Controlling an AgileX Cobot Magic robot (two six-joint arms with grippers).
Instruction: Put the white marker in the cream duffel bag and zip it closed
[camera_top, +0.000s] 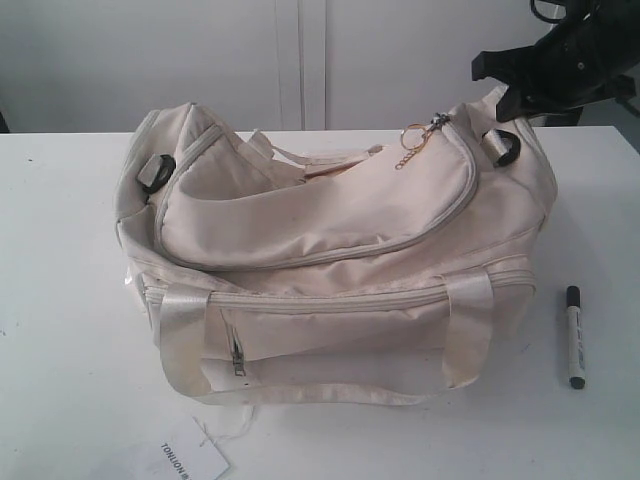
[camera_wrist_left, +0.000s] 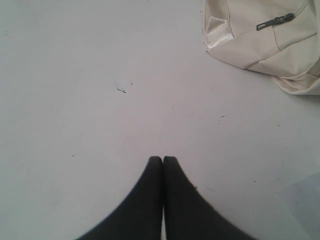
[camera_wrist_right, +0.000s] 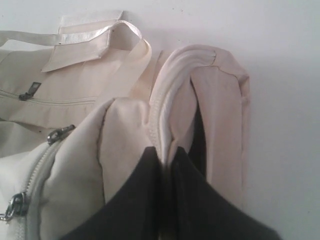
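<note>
The cream duffel bag (camera_top: 330, 260) lies on the white table (camera_top: 60, 300), its curved top zipper partly open and a gold chain pull (camera_top: 415, 145) near its right end. To the right of the bag, the white marker (camera_top: 574, 337) with its black cap lies on the table. My right gripper (camera_top: 508, 103) is at the bag's far right end and is shut on a fold of the bag's cream fabric (camera_wrist_right: 175, 95); its fingers (camera_wrist_right: 145, 170) pinch that fold. My left gripper (camera_wrist_left: 162, 159) is shut and empty over bare table, apart from a bag corner (camera_wrist_left: 260, 40).
A printed paper tag (camera_top: 185, 460) lies at the table's front edge, below the bag. Black strap rings (camera_top: 505, 148) sit at both ends of the bag. A white wall stands behind the table.
</note>
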